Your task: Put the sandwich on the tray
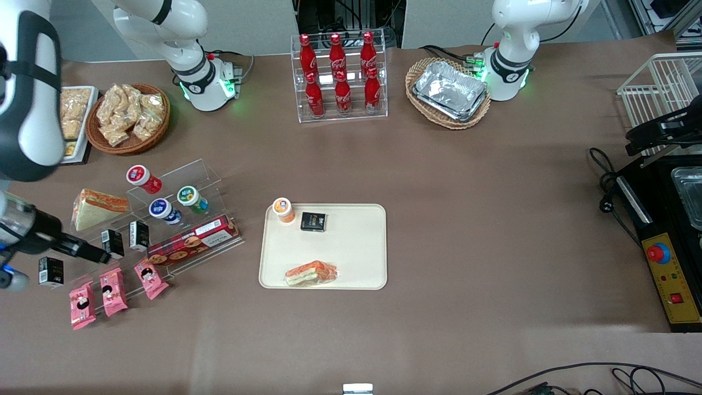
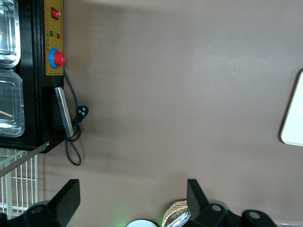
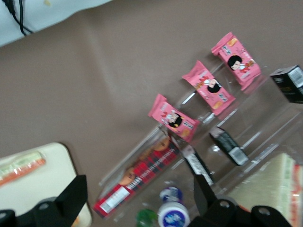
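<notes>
On tray (image 1: 356, 241): sandwich (image 1: 310, 273); Coca-Cola bottles (image 1: 340, 74) farther; gripper (image 3: 137, 198) open.

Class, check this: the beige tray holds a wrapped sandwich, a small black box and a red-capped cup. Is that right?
Not quite. In the front view the cup on the tray has an orange cap, not red. The sandwich and black box are there. The gripper hovers over the snack shelf.

Brown table (image 1: 493, 230), evenly lit, filling nearly the whole scene.
Pale wall panels (image 1: 247, 22) stand along its edge farthest from the front camera; a white wire rack (image 1: 658, 88) and black control box (image 1: 666, 263) sit at the parked arm's end; black cables (image 1: 603, 373) trail along the nearest edge.
</notes>
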Controlling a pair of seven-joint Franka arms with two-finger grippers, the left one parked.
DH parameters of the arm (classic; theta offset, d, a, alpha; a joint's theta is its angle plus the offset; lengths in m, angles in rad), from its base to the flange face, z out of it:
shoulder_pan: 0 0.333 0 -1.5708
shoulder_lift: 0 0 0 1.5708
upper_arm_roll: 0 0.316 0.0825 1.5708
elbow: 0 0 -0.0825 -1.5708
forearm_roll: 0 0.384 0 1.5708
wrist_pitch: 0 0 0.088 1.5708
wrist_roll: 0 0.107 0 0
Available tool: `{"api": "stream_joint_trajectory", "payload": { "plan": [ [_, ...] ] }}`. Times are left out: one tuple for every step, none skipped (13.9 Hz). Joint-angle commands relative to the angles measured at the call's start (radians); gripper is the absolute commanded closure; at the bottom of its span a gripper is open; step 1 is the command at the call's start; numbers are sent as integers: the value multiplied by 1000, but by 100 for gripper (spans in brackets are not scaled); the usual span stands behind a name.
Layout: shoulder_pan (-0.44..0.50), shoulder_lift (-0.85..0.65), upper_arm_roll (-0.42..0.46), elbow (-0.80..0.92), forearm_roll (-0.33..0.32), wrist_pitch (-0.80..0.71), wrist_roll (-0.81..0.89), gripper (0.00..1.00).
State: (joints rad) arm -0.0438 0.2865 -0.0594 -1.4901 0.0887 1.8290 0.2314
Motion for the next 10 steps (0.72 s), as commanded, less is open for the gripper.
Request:
{"api": "stream_joint_trajectory", "payload": {
  "plan": [
    [-44,-119,7,-78,8,-91,-104,0],
    [-60,-150,9,-93,8,-135,-106,0],
    [-67,-183,9,-119,8,-142,-107,0],
    [-67,-205,9,-136,0,-142,-107,0],
    [-61,-210,10,-139,-16,-146,-107,0],
    [-56,-210,13,-139,-30,-149,-110,0],
    [-57,-220,15,-141,-30,-152,-144,0],
    [-59,-236,15,-157,-29,-152,-176,0],
    [-64,-265,15,-189,-29,-139,-184,0],
    [-64,-276,15,-205,-29,-132,-193,0]
  ]
}}
